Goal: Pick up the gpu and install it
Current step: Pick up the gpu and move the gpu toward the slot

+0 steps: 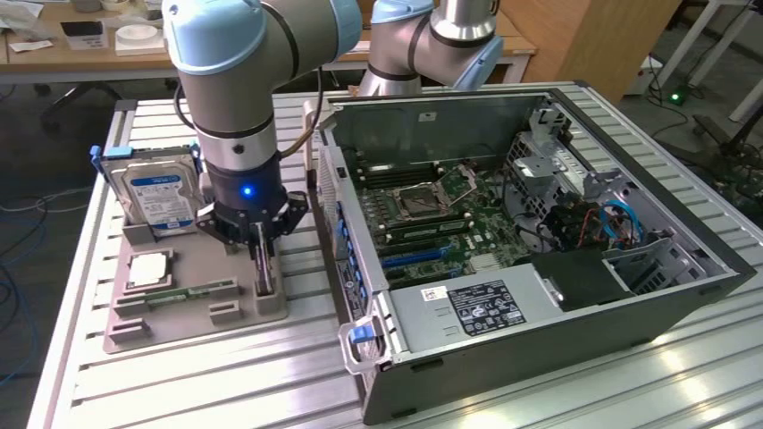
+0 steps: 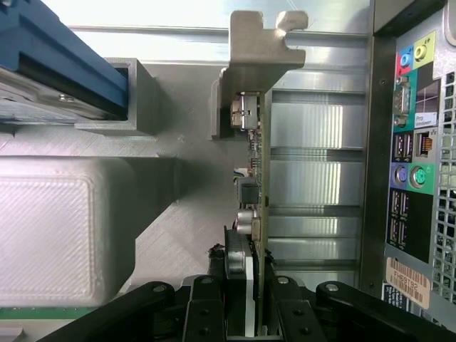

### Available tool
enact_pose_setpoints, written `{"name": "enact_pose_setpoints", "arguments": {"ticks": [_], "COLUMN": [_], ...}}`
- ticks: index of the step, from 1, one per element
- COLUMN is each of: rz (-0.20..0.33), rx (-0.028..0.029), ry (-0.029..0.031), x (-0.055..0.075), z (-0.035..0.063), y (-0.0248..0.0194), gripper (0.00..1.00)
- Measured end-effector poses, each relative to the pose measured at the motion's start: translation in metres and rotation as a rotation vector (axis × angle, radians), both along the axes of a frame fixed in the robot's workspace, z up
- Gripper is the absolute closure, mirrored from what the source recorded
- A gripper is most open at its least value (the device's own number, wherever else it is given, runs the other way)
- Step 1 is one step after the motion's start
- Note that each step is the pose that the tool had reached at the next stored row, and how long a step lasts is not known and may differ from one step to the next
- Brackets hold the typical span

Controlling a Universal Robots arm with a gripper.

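Gpu (image 2: 258, 178): thin dark card seen edge-on, silvery end bracket, upright in grey tray (image 2: 178, 235); tool (image 2: 248, 285) clenched on it, nine o'clock of the case (image 1: 537, 357).

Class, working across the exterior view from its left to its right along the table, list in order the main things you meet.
Boxy silver hard drive with blue-white label → gripper, fingers shut on the thin dark gpu card → open black computer case.
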State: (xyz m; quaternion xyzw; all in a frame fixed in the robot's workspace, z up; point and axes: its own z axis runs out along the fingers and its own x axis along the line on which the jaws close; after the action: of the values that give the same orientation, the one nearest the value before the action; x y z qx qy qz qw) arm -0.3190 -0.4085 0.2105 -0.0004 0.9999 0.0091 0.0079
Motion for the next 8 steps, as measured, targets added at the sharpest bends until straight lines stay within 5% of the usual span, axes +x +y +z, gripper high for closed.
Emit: {"name": "enact_pose_setpoints", "arguments": {"ticks": [8], "rz": [0.0], "rx": [-0.0003], "ry": [0.0006], "x": [-0.0001], "z": [0.0079], "y": [-0.0001], "gripper": [0.71]}}
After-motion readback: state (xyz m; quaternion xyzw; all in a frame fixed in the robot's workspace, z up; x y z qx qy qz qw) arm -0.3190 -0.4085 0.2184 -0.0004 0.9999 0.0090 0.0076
